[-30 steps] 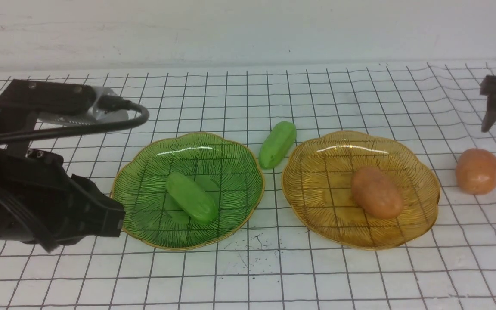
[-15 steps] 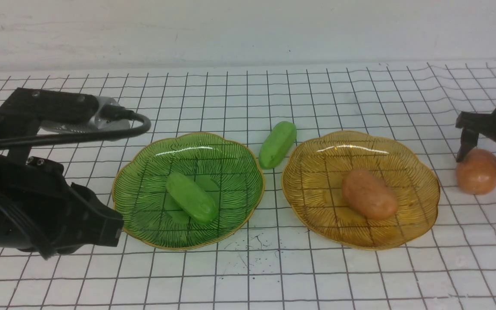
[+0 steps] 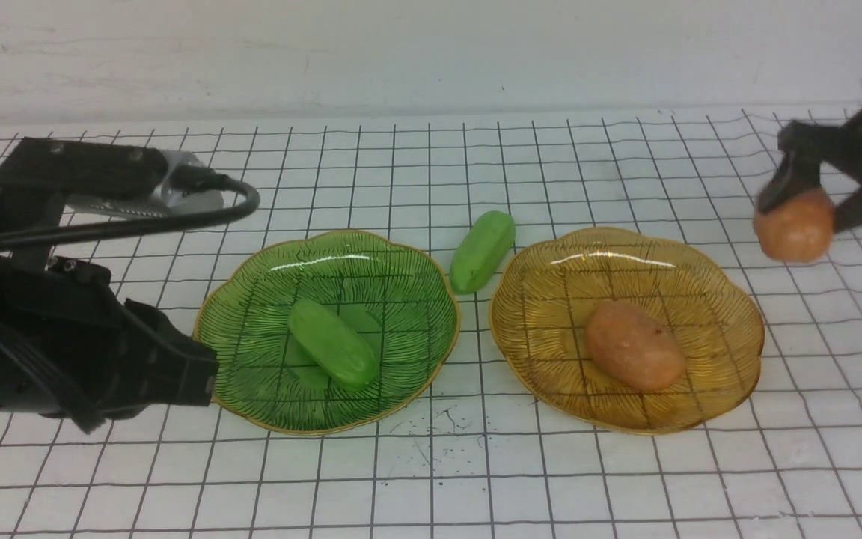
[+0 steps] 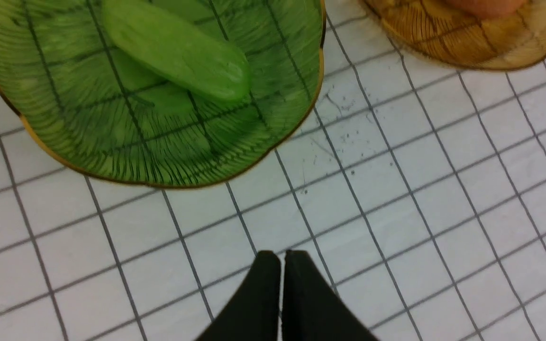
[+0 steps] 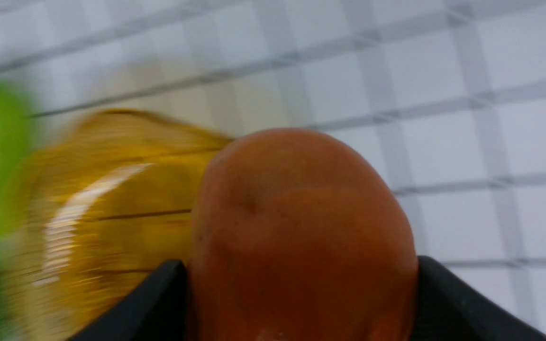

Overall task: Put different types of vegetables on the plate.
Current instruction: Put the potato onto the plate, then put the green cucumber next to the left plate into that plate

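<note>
While my right gripper (image 3: 805,213) clamps a potato (image 3: 794,230) above the right edge of the table (image 3: 842,419), beside the amber plate (image 3: 734,299), my left gripper (image 4: 281,258) is closed.

The black left arm (image 3: 42,337) lies low at about eight o'clock in the front view, and its wrist points toward three o'clock. The left gripper (image 3: 206,382) has its black fingers (image 4: 263,293) pressed together, with nothing between them. At two o'clock the right gripper (image 3: 805,206) comes in from the edge, tilted downward. Its jaws are clamped on both sides of an orange-brown oval potato (image 3: 796,228).
</note>
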You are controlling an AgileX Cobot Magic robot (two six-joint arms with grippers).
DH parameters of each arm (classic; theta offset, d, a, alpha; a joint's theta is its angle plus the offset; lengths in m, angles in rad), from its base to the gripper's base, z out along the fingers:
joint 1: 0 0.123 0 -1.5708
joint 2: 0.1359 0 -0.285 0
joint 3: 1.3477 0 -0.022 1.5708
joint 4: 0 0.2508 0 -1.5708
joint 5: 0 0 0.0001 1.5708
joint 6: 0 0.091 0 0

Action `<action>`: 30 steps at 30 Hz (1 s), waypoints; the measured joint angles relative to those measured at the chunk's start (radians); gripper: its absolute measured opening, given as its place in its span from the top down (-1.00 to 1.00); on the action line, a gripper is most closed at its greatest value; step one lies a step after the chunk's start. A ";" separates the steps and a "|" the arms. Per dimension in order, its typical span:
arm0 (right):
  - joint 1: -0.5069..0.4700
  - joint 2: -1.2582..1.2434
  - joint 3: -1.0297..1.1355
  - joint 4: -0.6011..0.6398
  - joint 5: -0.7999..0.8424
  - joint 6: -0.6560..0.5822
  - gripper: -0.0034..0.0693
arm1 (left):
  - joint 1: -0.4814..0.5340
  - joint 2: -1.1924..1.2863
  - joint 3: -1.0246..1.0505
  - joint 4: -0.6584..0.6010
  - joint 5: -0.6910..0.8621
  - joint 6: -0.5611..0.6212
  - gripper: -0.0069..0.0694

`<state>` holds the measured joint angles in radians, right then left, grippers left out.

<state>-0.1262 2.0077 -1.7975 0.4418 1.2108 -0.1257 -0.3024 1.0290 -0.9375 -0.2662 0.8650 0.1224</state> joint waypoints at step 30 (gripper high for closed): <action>0.144 0.041 -0.008 0.008 0.019 -0.077 -0.77 | 0.000 0.103 -0.003 -0.071 -0.077 0.246 0.84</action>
<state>0.0176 2.0489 -1.8052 0.4499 1.2295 -0.2027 -0.3024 1.1320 -0.9405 -0.3377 0.7879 0.3685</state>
